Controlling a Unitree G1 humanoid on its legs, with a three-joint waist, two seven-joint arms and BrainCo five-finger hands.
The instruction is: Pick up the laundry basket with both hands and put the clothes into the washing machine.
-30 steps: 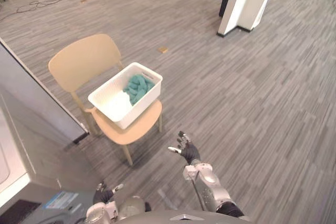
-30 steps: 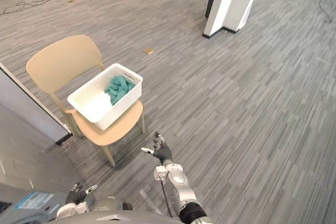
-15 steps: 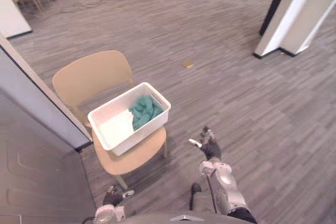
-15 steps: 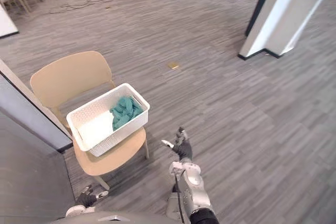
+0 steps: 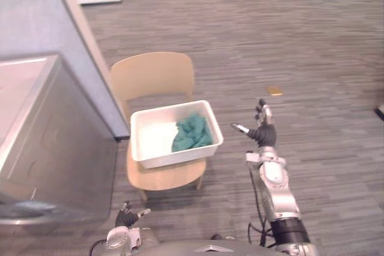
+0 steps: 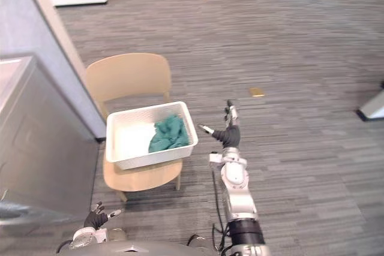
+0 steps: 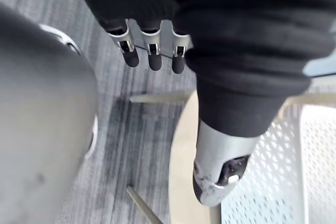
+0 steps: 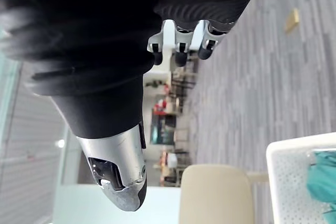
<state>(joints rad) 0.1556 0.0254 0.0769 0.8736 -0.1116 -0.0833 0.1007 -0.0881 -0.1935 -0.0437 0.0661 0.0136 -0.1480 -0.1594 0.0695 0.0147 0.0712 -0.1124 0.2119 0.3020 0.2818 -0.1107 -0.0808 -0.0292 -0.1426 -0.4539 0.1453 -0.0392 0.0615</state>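
A room floored in grey striped carpet. Left of the basket stands a grey washing machine with a pale top, and a light grey partition rises behind it. A light wooden chair stands just beside the partition. On its seat sits the white laundry basket, long side facing the robot. A bundle of teal clothes lies in the basket's right half, while its left half shows bare white bottom. Further right of the basket, a small tan scrap lies on the carpet. Neither hand touches the basket. The left hand hangs low, nearer the robot than the basket and about level with the chair seat, close to the machine's front corner. Its fingers are loosely straight and its thumb is apart, holding nothing. The right hand is raised at the end of an outstretched silver arm, near the basket's right end but with a clear gap. Its fingers point away from the robot, spread and empty, with the thumb angled toward the basket.
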